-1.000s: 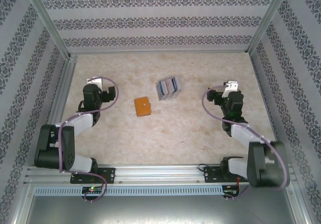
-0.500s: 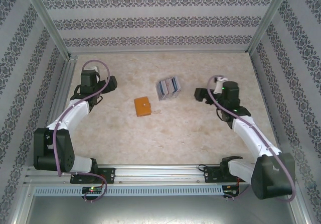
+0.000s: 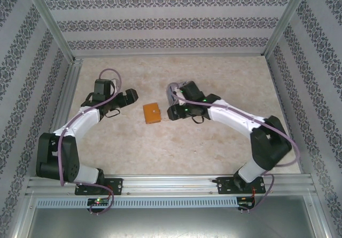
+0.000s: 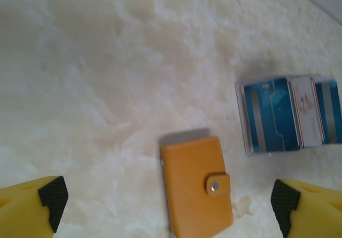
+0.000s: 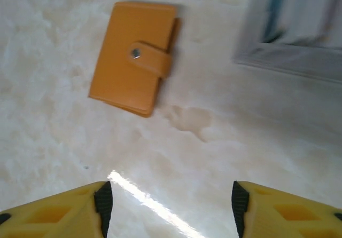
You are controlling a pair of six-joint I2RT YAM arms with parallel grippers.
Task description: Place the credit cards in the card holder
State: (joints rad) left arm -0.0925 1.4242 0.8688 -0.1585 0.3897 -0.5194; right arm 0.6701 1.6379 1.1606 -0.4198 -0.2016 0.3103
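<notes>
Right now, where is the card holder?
The card holder lies closed at mid-table in the top view, between the left gripper and right gripper, near-left of the credit cards.

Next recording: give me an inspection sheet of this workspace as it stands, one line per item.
Surface: beige marbled tabletop, one faint stain.
Job's things: orange-brown leather-like card holder lying closed, strap snapped; blue and pinkish plastic credit cards lying in a shallow clear tray.
Clutter: nothing seen.
Grippers: left gripper open, empty; right gripper open, empty; both above the tabletop.
Cables: purple cables looped along both arms.
Surroundings: patterned walls, aluminium frame.
</notes>
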